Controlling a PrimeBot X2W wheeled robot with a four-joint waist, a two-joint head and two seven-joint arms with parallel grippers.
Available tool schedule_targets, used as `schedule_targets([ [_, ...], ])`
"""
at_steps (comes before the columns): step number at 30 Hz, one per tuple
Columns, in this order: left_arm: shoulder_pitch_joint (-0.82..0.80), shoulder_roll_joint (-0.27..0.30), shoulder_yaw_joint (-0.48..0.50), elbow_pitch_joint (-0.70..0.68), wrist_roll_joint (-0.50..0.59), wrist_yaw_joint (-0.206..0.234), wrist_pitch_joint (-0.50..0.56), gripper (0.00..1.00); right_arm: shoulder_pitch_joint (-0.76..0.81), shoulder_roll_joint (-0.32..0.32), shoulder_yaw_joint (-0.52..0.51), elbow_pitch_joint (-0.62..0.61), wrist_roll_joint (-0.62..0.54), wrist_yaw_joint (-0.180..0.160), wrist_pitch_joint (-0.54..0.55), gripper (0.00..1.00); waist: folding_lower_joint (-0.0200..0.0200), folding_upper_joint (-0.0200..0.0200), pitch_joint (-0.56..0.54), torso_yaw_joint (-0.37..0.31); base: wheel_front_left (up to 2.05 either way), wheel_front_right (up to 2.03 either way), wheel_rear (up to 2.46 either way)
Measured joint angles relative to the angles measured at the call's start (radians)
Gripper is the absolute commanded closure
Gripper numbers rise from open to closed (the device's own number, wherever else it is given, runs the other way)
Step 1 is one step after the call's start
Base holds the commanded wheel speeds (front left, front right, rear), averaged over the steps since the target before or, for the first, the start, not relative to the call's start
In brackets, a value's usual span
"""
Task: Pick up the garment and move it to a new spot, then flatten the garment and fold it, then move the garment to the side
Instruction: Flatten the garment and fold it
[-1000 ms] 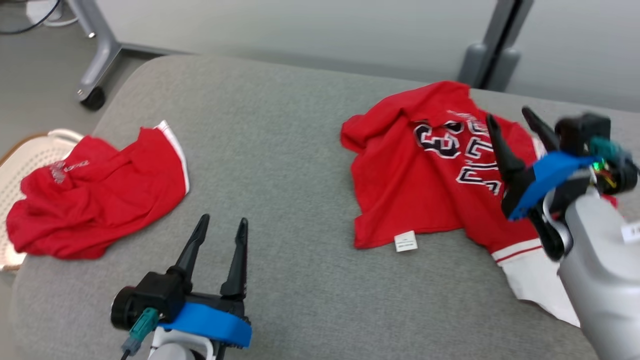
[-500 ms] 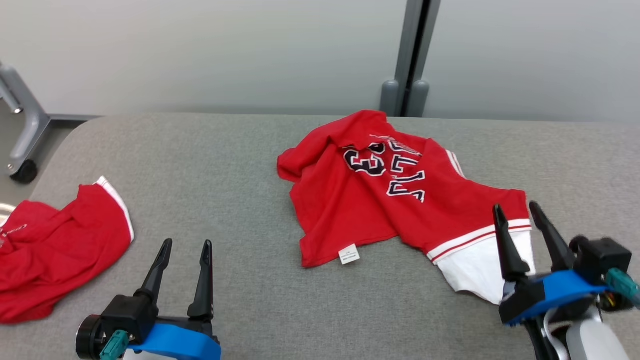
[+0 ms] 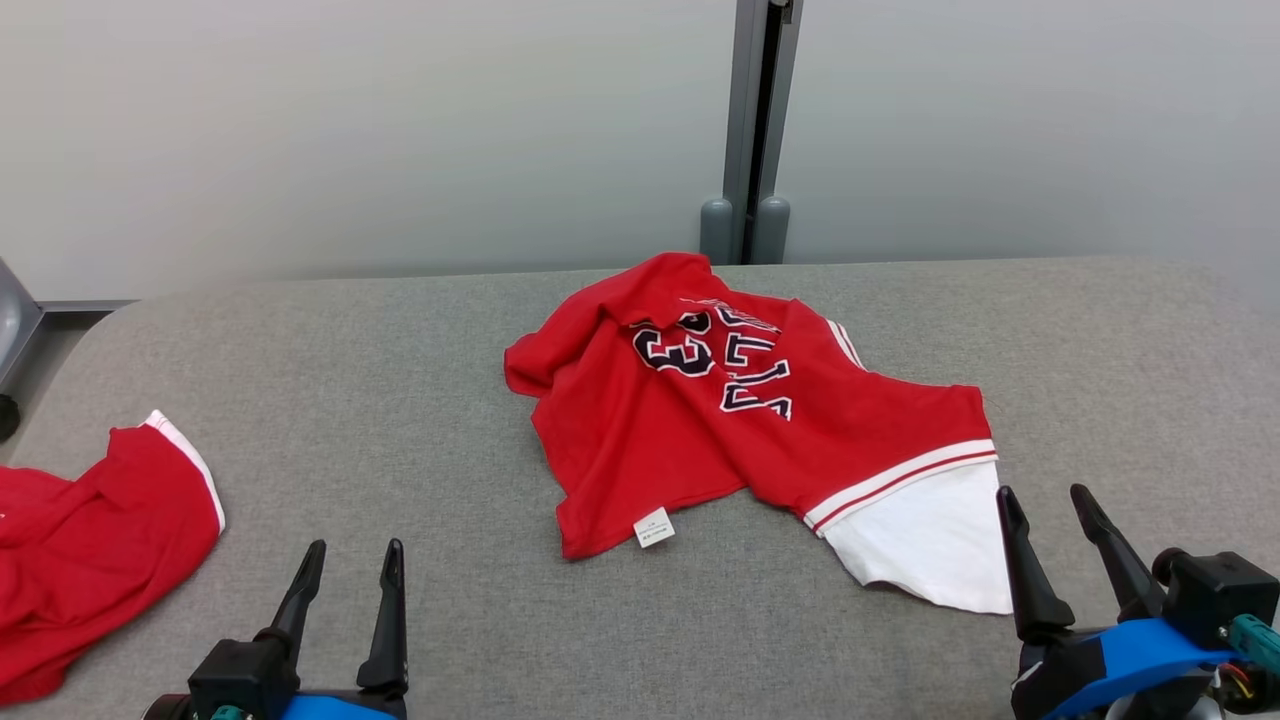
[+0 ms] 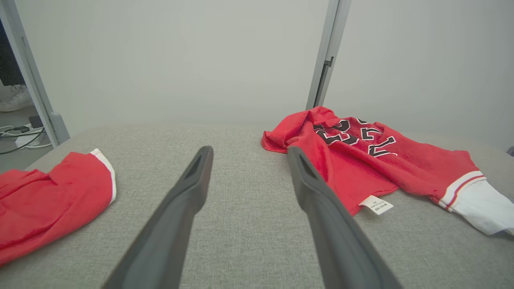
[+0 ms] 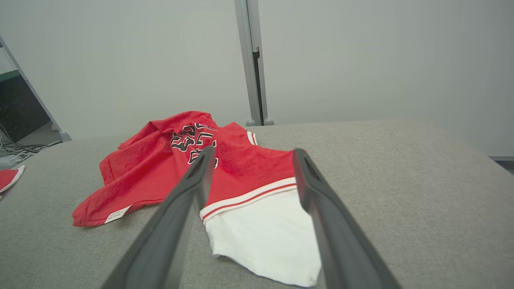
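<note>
Garment (image 3: pixel 740 420) red, crumpled, white end, dark numerals, on table (image 3: pixel 420 380).

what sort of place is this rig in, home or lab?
Likely a lab or test room, not a home: grey fabric-covered work table, plain partition panels joined by a metal post, loose cables on the floor.

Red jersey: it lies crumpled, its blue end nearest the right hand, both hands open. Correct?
No. That end is white, not blue, as the head view shows. Otherwise right: the red jersey lies crumpled, that end nearest the right hand, and the left hand is open too.
</note>
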Motion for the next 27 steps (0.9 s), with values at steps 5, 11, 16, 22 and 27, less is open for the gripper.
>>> schedule_targets([
  [5, 0.006, 0.003, -0.002, -0.001, -0.003, 0.002, 0.006, 0.00, 0.011, 0.002, -0.014, -0.004, 0.002, 0.000, 0.014, 0.00, 0.0001, 0.0000, 0.000, -0.005, 0.00, 0.00, 0.00],
  [11, 0.000, -0.001, -0.020, 0.010, -0.008, -0.001, 0.028, 0.00, 0.010, 0.002, -0.007, -0.003, 0.014, 0.000, 0.027, 0.00, 0.0001, 0.0000, 0.006, -0.010, 0.00, 0.00, 0.00],
  [16, -0.058, -0.031, -0.071, 0.053, -0.021, -0.035, 0.077, 0.00, -0.006, 0.003, -0.019, 0.020, 0.007, 0.000, 0.090, 0.00, 0.0002, 0.0000, 0.023, -0.019, 0.00, 0.00, 0.00],
  [22, -0.163, -0.076, -0.124, 0.171, -0.028, -0.057, 0.141, 0.00, -0.073, 0.004, -0.031, 0.108, 0.003, 0.000, 0.211, 0.00, 0.0002, 0.0000, 0.065, -0.046, 0.00, 0.00, 0.00],
  [27, -0.250, -0.112, -0.146, 0.312, -0.055, -0.065, 0.195, 0.00, -0.169, 0.004, -0.042, 0.256, -0.010, 0.000, 0.239, 0.00, 0.0003, 0.0001, 0.119, -0.081, 0.00, 0.00, 0.00],
])
